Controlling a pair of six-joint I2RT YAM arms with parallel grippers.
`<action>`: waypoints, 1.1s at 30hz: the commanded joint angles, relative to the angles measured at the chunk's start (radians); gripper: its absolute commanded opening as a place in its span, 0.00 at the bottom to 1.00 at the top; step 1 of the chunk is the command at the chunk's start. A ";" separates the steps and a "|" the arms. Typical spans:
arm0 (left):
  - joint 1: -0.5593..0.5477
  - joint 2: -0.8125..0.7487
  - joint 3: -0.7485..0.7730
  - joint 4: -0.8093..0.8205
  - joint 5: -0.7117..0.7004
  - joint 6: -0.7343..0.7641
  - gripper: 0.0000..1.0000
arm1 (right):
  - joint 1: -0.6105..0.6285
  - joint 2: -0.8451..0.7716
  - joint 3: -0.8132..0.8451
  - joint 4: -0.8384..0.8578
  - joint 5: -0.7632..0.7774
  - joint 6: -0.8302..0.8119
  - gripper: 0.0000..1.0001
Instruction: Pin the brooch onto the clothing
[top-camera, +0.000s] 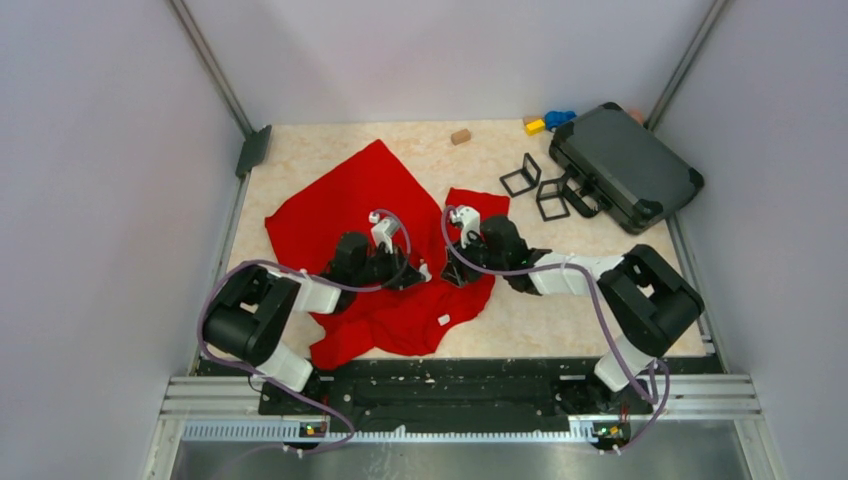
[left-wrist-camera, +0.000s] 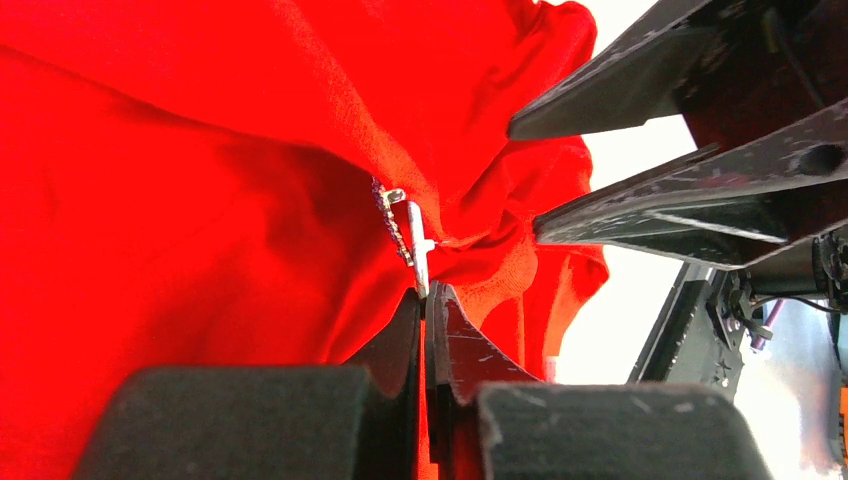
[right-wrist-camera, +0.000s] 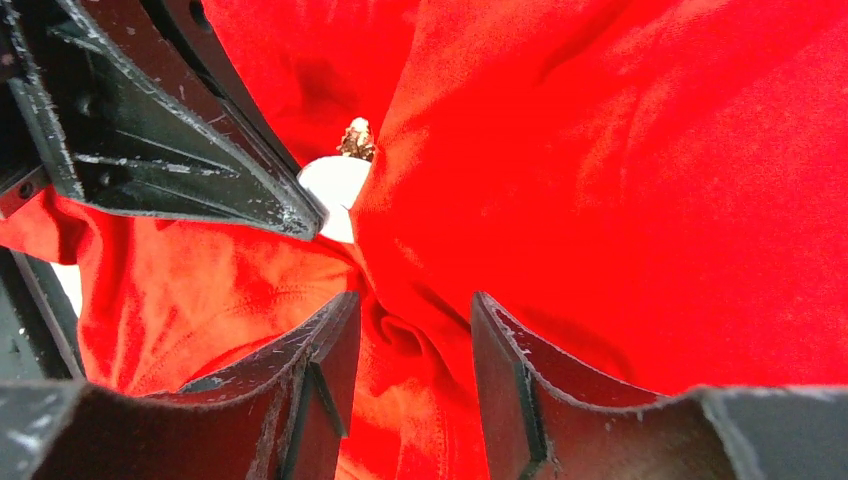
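Note:
The red clothing (top-camera: 350, 200) lies rumpled on the table, its white tag (top-camera: 443, 320) near the front edge. My left gripper (top-camera: 418, 272) is shut on the brooch (left-wrist-camera: 408, 235), a silver pin with a small jewelled piece, held against a raised fold of the clothing (left-wrist-camera: 200, 220). The brooch also shows in the right wrist view (right-wrist-camera: 357, 138). My right gripper (top-camera: 452, 270) faces the left one and is open, its fingers either side of a bunched fold of the clothing (right-wrist-camera: 600, 180). The right gripper's fingers (left-wrist-camera: 640, 90) show close beside the brooch.
A black case (top-camera: 625, 165) lies at the back right, with two black wire frames (top-camera: 520, 180) (top-camera: 552, 197) beside it. A wooden block (top-camera: 460, 136), a yellow block (top-camera: 536, 126) and a blue block (top-camera: 560, 118) sit at the back edge. Walls close in on both sides.

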 joint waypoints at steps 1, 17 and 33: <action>0.004 0.017 0.018 0.059 0.061 0.023 0.00 | -0.007 0.057 0.045 0.098 -0.068 -0.007 0.46; 0.004 0.057 0.041 0.071 0.082 0.005 0.00 | -0.015 0.133 0.090 0.147 -0.147 0.017 0.22; 0.004 0.073 0.047 0.080 0.092 -0.007 0.00 | -0.003 0.175 0.099 0.177 -0.187 0.039 0.09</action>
